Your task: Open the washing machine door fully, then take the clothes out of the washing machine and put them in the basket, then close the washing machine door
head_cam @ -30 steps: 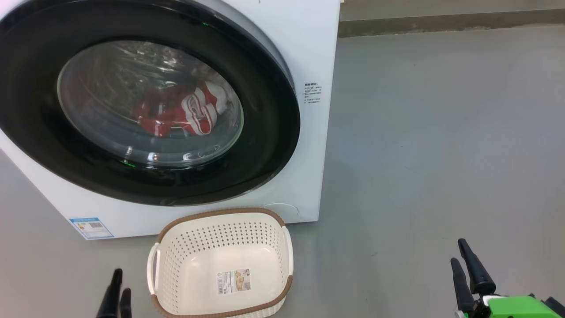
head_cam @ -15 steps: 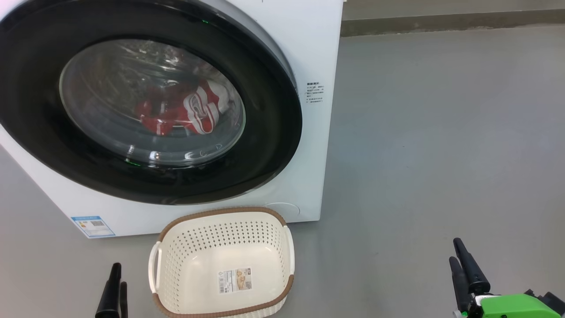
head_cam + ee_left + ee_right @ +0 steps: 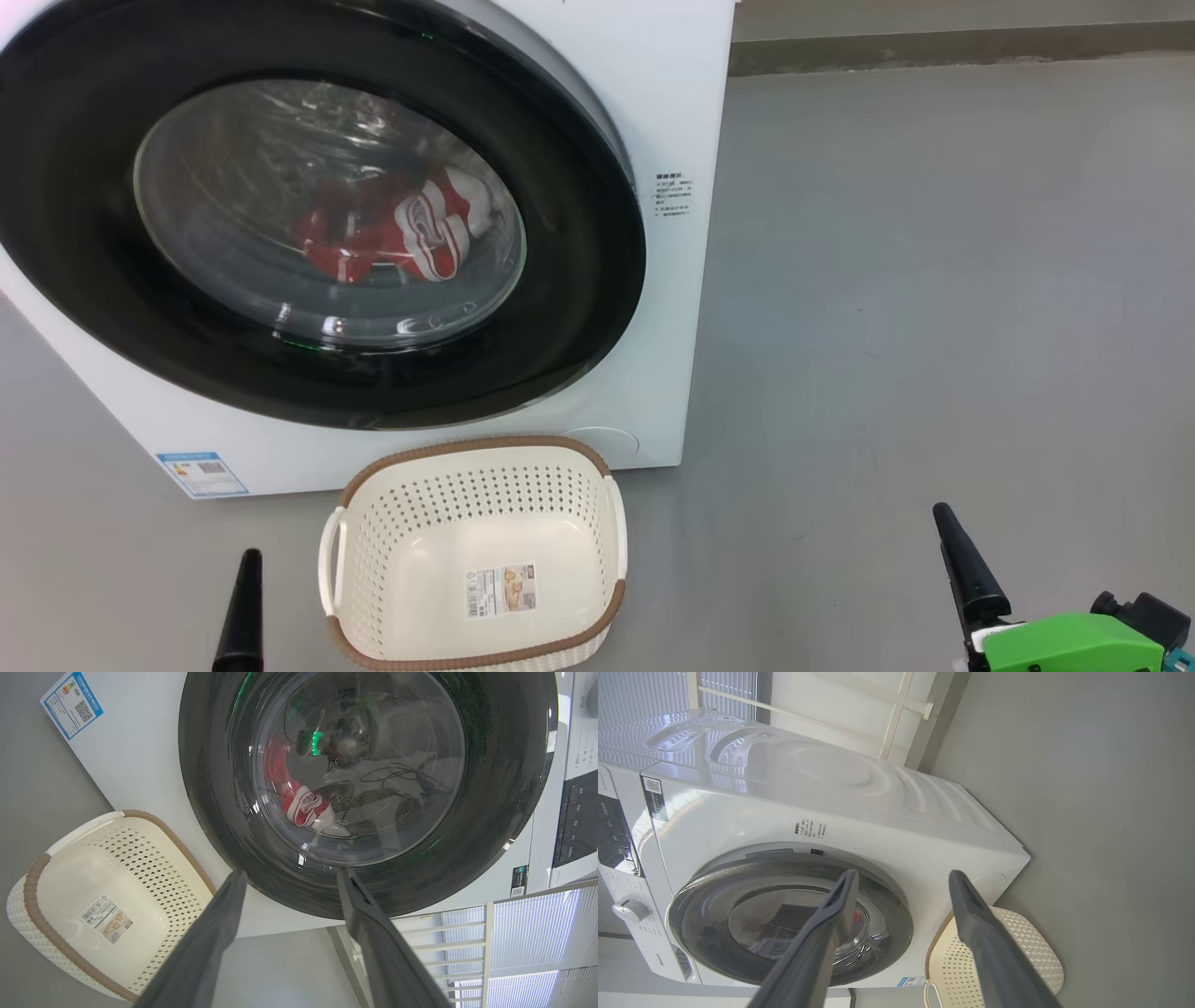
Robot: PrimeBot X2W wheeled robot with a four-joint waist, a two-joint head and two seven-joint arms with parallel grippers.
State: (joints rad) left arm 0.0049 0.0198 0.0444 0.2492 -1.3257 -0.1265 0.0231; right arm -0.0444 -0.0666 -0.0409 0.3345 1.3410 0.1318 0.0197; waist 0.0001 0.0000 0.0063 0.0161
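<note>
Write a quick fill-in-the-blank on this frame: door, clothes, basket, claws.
1. The washing machine door is ____.
2. The red-and-white clothes lie ____ the washing machine.
3. The basket stands on the floor with ____ clothes in it.
4. The left claw and the right claw both stand ____.
Missing words: shut; inside; no; open.

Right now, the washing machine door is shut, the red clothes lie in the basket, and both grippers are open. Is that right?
No: the head view shows the clothes inside the washing machine, behind the door; the basket holds none. The rest stands.
</note>
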